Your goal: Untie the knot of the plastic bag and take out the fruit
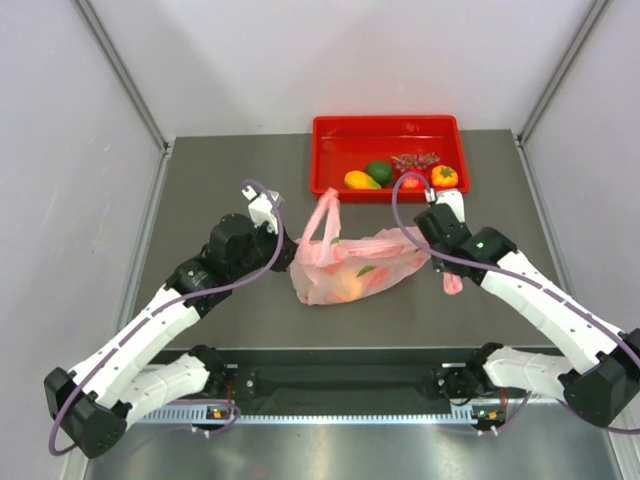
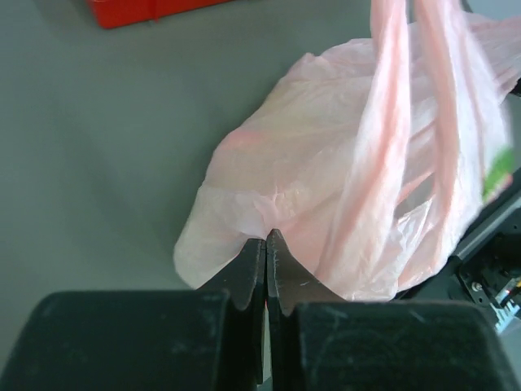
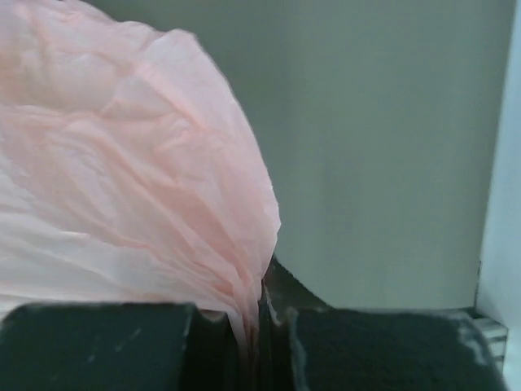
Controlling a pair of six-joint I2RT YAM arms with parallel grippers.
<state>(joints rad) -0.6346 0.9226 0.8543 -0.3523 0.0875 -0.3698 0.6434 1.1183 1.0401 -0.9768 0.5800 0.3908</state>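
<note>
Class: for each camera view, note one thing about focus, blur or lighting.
Top external: evenly lit, sharp, plastic bag crisp. Left wrist: bag handles blurred, left claw dark. Right wrist: bag soft-focused, right claw underexposed.

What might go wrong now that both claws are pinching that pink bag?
1. The left gripper and right gripper are both shut on thin film of the plastic bag; pulling apart could tear it.
2. The knot looks undone above the bag, so tugging the sides might spill the fruit.
3. The fruit inside could shift and drag the film out of a pinch.
</note>
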